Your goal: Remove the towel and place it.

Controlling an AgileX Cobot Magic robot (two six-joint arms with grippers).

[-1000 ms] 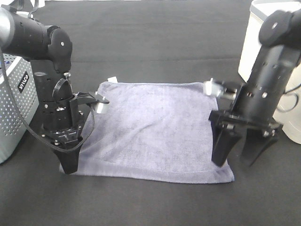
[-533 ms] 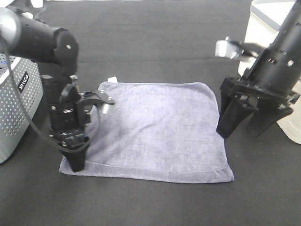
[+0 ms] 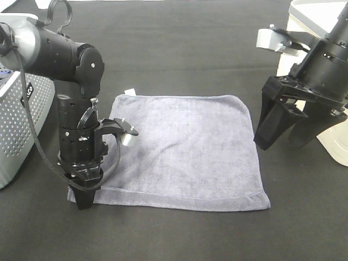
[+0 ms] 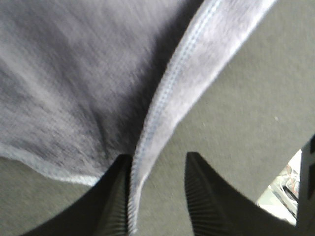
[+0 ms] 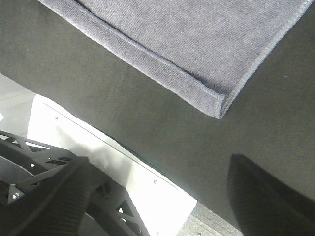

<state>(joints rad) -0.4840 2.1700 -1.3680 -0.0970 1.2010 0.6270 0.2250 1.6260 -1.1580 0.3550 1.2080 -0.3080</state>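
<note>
Far left: perforated grey box [image 3: 13, 125], cut off by frame edge. It has a dark label w/ white lettering on its side, partly covered and too small, so can't read it.

Next, left gripper [image 3: 82, 200] points down, slightly tilted, at the near-left corner of the towel [image 3: 185, 152]. Ext view hides that corner behind the gripper. Left wrist view: fingers [image 4: 115, 201] are partway apart w/ the stitched hem running up between them. One finger is against the hem; the other has a strip of bare mat between it and the cloth, so not clamped. Cloth pile is blurry in that pic.

Towel is grey-lavender, roughly square, lying flat on black mat [image 3: 179, 49] mid-table, hem visible along near edge. Small white tag [image 3: 129, 91] at far-left corner, too small to show any text.

Right: right gripper [image 3: 284, 142] is just beside towel's right edge in ext view, tilted, looks raised off the mat. Its jaws are wide apart, holding nothing, not touching cloth. Right wrist view shows one towel corner + hem, well apart from the fingers.

Far right: white container [image 3: 304, 22], cut off by frame, partly hidden by right arm.
</note>
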